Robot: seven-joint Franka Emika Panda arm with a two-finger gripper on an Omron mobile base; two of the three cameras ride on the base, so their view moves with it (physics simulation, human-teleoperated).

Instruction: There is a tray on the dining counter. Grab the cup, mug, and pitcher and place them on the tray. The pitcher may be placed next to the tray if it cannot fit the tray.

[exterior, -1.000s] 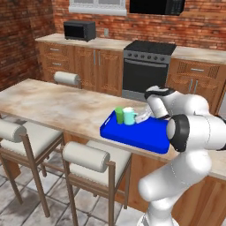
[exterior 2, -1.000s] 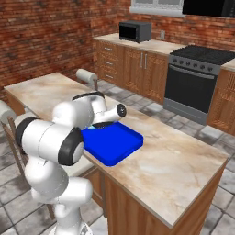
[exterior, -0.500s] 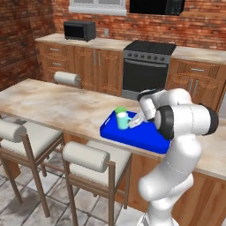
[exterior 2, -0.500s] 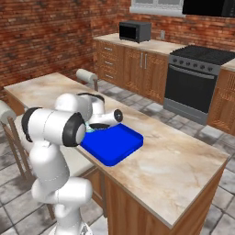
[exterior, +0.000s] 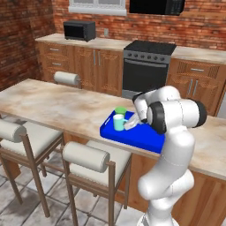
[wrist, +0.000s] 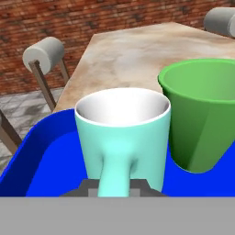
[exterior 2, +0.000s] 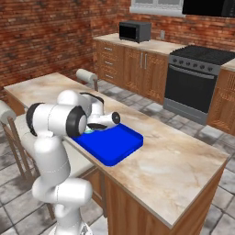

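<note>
Our gripper [wrist: 114, 186] is clenched on the handle of the mug [wrist: 121, 137], which stands upright on the tray [exterior: 132, 137], at its left end. The cup [wrist: 204, 114] stands just beside the mug, also on the tray. The tray lies on the dining counter [exterior: 57, 106]. We can read no writing or label anywhere.

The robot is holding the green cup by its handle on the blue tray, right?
Not quite. The jaws are shut on the handle of the pale teal mug, not the green cup, which has no handle and stands beside it. Both are on the blue tray. The hand view shows this.
</note>
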